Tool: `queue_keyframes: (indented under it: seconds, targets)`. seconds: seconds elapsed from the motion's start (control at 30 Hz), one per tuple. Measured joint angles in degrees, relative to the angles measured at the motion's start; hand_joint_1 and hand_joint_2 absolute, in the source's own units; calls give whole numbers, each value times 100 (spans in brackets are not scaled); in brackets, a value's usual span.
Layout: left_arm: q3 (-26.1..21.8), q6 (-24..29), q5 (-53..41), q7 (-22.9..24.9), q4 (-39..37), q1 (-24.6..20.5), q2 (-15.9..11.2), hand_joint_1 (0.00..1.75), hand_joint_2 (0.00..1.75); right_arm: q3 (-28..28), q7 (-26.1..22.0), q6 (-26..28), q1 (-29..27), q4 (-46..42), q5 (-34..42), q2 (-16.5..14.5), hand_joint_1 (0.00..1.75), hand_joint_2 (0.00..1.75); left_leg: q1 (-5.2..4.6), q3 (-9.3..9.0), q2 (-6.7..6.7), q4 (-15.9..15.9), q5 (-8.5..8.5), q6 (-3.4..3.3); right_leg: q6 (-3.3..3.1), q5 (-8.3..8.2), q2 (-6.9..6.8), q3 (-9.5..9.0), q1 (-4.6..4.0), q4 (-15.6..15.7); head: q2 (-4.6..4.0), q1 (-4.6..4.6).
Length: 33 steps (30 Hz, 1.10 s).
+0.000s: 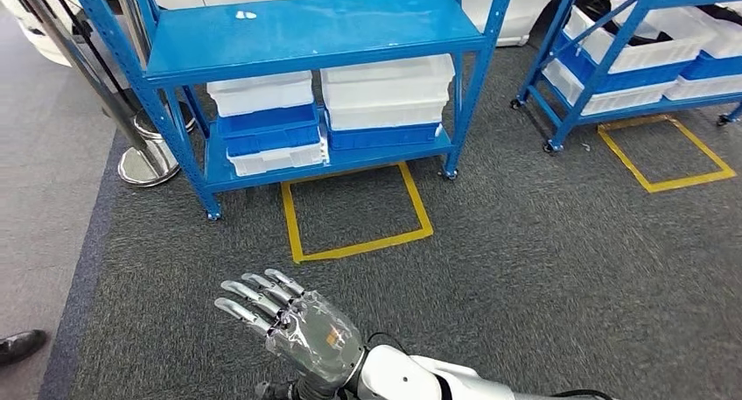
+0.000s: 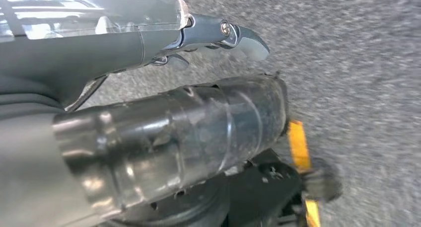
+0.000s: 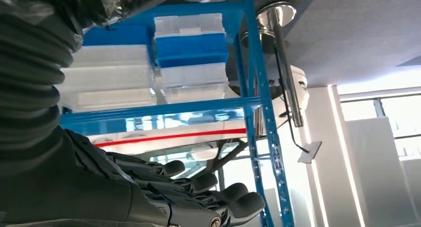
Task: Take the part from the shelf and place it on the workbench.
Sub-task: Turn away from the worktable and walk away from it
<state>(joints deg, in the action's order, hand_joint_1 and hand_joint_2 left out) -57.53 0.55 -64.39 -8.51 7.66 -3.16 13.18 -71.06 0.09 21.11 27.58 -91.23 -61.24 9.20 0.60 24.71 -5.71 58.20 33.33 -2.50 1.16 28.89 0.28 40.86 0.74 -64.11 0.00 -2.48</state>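
Note:
A blue metal shelf (image 1: pixel 315 32) stands ahead of me on dark carpet. A small white object (image 1: pixel 247 15) lies on its upper board. Stacked white and blue bins (image 1: pixel 385 98) fill its lower board, and the right wrist view shows those bins (image 3: pixel 191 48) too. My right hand (image 1: pixel 289 326) is raised low in front of the shelf with its fingers spread, and it holds nothing. Its dark fingers (image 3: pixel 213 197) point toward the shelf. In the left wrist view my left hand (image 2: pixel 164 137) hangs over the carpet with thumb and fingers apart, holding nothing.
A second blue shelf (image 1: pixel 630 50) with white bins stands at the right. Yellow tape squares (image 1: pixel 354 212) mark the floor before each shelf. A chrome post base (image 1: pixel 149 164) sits left of the shelf. A person's shoe (image 1: pixel 22 343) is at the left edge.

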Motion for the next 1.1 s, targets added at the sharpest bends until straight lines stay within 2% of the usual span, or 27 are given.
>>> queue_keyframes:
  seconds: [0.03, 0.07, 0.13, 0.17, 0.2, 0.23, 0.27, 0.3, 0.37, 0.4, 0.43, 0.5, 0.53, 0.57, 0.6, 0.63, 0.67, 0.73, 0.77, 0.8, 0.87, 0.9, 0.93, 0.97, 1.03, 1.07, 1.1]
  targets:
    - [-1, 0, -2, -4, -2, 13, 2, 0, 0, 4, 2, -25, -7, 0, 37, 11, 0, 0, -3, -47, -14, -12, 87, 37, -54, -440, 24, 26, -14, 141, 2, 1]
    - [-1, 0, -4, -9, -4, 22, 5, 0, 0, 12, 8, -50, -16, -6, 69, 21, 0, 0, -3, -80, -10, -16, 126, 75, -118, -656, 46, 26, -31, 203, 2, -9]
    - [-2, -1, -5, -15, -3, -8, 4, 0, 0, 33, 32, -98, -22, -53, 100, 12, 0, 0, -6, -46, 47, 145, 11, 136, -237, -538, 62, -101, -34, 278, 3, -31]
    - [-2, -2, -6, -18, -1, -18, 0, 0, 0, 44, 54, -130, -22, -78, 104, 8, 0, 0, -9, 53, 131, 384, -128, 150, -282, -478, 53, -227, -24, 359, 2, -31]
    - [-1, -2, -5, -20, 2, -29, -3, 0, 0, 52, 72, -171, -20, -97, 106, 4, 0, 0, -15, 239, 232, 701, -245, 162, -315, -426, 38, -382, -11, 451, 2, -21]
    - [-1, -4, -4, -23, 3, -37, -6, 0, 0, 60, 89, -215, -22, -108, 111, 6, 0, 0, -13, 470, 344, 1029, -264, 175, -331, -371, 17, -553, 0, 553, 1, -14]
    - [0, -7, -3, -26, 3, -41, -5, 0, 0, 66, 98, -254, -24, -107, 119, 13, 0, 0, -10, 714, 441, 1300, -169, 200, -341, -307, -5, -725, 4, 648, 0, -5]
    - [0, -11, -2, -27, 3, -41, -5, 0, 0, 73, 103, -284, -26, -108, 129, 17, 0, 0, -3, 938, 490, 1456, 47, 224, -345, -236, -19, -896, 3, 732, 0, -5]
    - [0, -16, 4, -27, 3, -19, -4, 0, 0, 89, 114, -343, -30, -119, 165, 22, 0, 0, 9, 1256, 526, 1415, 518, 264, -337, -64, -27, -1249, 6, 857, 0, -5]
    - [0, -19, 8, -27, 3, -3, -4, 0, 0, 103, 122, -377, -34, -127, 195, 22, 0, 0, 12, 1350, 533, 1236, 588, 266, -327, 37, -27, -1425, 8, 898, 0, -4]
    - [0, -23, 10, -30, 3, 15, -4, 0, 0, 121, 127, -414, -46, -135, 235, 27, 0, 0, 13, 1415, 540, 964, 408, 259, -312, 150, -32, -1596, 9, 924, 0, -5]
    - [0, -34, 11, -40, 3, 59, -7, 0, 0, 174, 113, -465, -96, -143, 323, 69, 0, 0, -1, 1505, 581, 339, -576, 220, -264, 393, -38, -1850, -1, 924, 0, -6]
    - [0, -40, 11, -47, 3, 69, -8, 0, 0, 209, 99, -480, -129, -146, 361, 106, 0, 0, -20, 1527, 601, 149, -1032, 200, -227, 522, -40, -1945, -10, 913, 0, -9]
    - [-1, -42, 11, -52, 3, 74, -10, 0, 0, 253, 88, -501, -158, -157, 394, 145, 0, 0, -40, 1529, 612, 66, -1290, 174, -184, 619, -38, -2040, -17, 897, 0, -8]
    - [-1, -44, 11, -57, 4, 55, -12, 0, 0, 307, 80, -533, -178, -178, 422, 177, 0, 0, -61, 1506, 609, 60, -1320, 145, -139, 657, -35, -2106, -17, 832, 0, -10]
    - [-1, -46, 11, -59, 4, 29, -11, 0, 0, 364, 83, -584, -187, -215, 444, 195, 0, 0, -65, 1445, 591, 91, -1235, 108, -102, 615, -41, -2080, -6, 691, 1, -9]
    - [-1, -46, 11, -60, 5, 9, -11, 0, 0, 418, 88, -649, -194, -255, 462, 209, 0, 0, -64, 1376, 575, 78, -1165, 66, -75, 483, -42, -1954, 5, 395, 1, -10]
    - [0, -47, 13, -61, 6, -23, -11, 0, 0, 492, 108, -778, -230, -319, 497, 250, 0, 0, -59, 1207, 545, 29, -1041, -7, -48, 285, -38, -1396, 18, -435, 1, -12]
    - [-1, -51, 13, -60, 7, -25, -11, 0, 0, 518, 122, -829, -266, -331, 526, 280, 0, 0, -63, 1111, 530, 9, -964, -31, -44, 351, -35, -1083, 14, -797, 1, -13]
    - [-1, -57, 13, -60, 7, -26, -11, 0, 0, 545, 141, -869, -308, -340, 557, 307, 0, 0, -68, 1009, 511, -8, -885, -46, -44, 558, -34, -807, 7, -1018, 1, -13]
    - [-3, -75, 13, -60, 7, -19, -10, 0, 0, 600, 188, -945, -374, -376, 618, 339, 0, 0, -89, 767, 468, -32, -705, -61, -63, 1140, -34, -395, -16, -1104, 0, -14]
    - [-3, -82, 13, -59, 7, -13, -10, 0, 0, 624, 214, -987, -395, -399, 641, 346, 0, 0, -104, 632, 448, -39, -606, -66, -87, 1330, -32, -261, -39, -990, 0, -15]
    - [-4, -85, 13, -58, 6, -5, -9, 0, 0, 649, 249, -1037, -419, -415, 673, 361, 0, 0, -120, 494, 431, -43, -504, -71, -128, 1350, -30, -168, -67, -794, 0, -15]
    - [-4, -85, 12, -57, 5, 3, -7, 0, 0, 685, 302, -1084, -470, -420, 713, 385, 0, 0, -137, 361, 415, -49, -397, -74, -197, 1066, -24, -116, -110, -496, 0, -16]
    - [-4, -76, 10, -50, 3, 30, 16, 0, 0, 813, 455, -1158, -628, -380, 798, 452, 0, 0, -166, 150, 367, -51, -193, -65, -373, -30, 38, -110, -203, 78, 0, -4]
    - [-4, -70, 9, -42, 3, 36, 28, 0, 0, 904, 547, -1167, -725, -338, 825, 482, 0, 0, -175, 58, 344, -54, -117, -50, -433, -470, 57, -141, -240, 259, 0, 8]
    - [-5, -68, 4, -34, 3, 36, 35, 0, 0, 1028, 658, -1162, -827, -270, 824, 508, 0, 0, -177, 3, 329, -30, -94, -33, -466, -676, 70, -191, -257, 337, 0, 17]
